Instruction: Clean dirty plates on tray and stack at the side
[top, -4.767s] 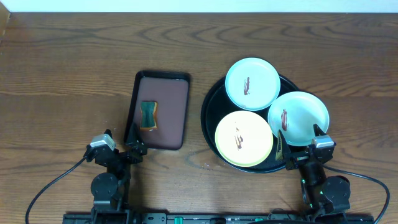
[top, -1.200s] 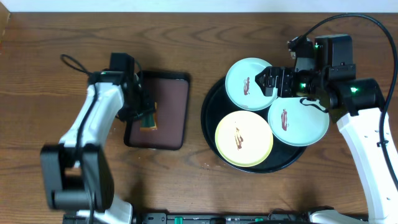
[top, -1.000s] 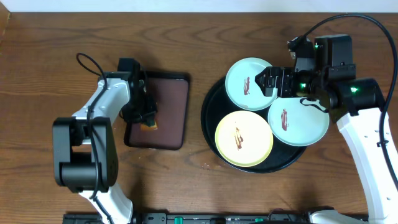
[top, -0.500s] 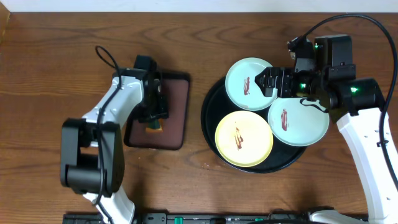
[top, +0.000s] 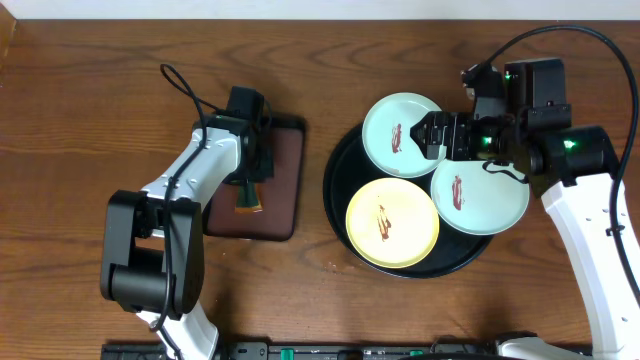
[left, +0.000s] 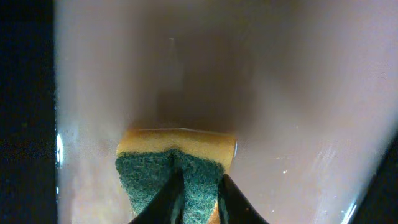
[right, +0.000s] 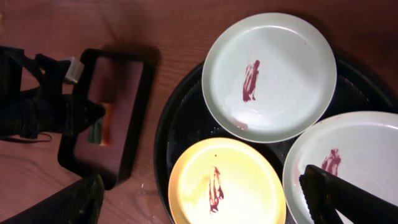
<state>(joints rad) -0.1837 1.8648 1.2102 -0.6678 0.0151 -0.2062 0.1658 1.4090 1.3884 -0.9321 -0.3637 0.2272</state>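
Plates (top: 392, 222) fill tray (top: 335, 185); left end effector (left: 200, 180) pinches sponge (left: 180, 146), right end effector (right: 202, 174) spread.

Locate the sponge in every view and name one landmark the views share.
Overhead: sponge left of centre, on the brown tray.
Left wrist: bottom centre, on the tray's floor.
Right wrist: far left, mid-height.
Shared landmark: the brown tray under it.

Place: probably a robot lab bench; little of the room shows.
Surface: brown wooden table (top: 80, 90).
Rig: two arms (top: 190, 180) with loose cables (top: 185, 85), mounting rail (top: 300, 352) at 6 o'clock.
Backdrop: pale wall (top: 300, 8) at 12 o'clock.
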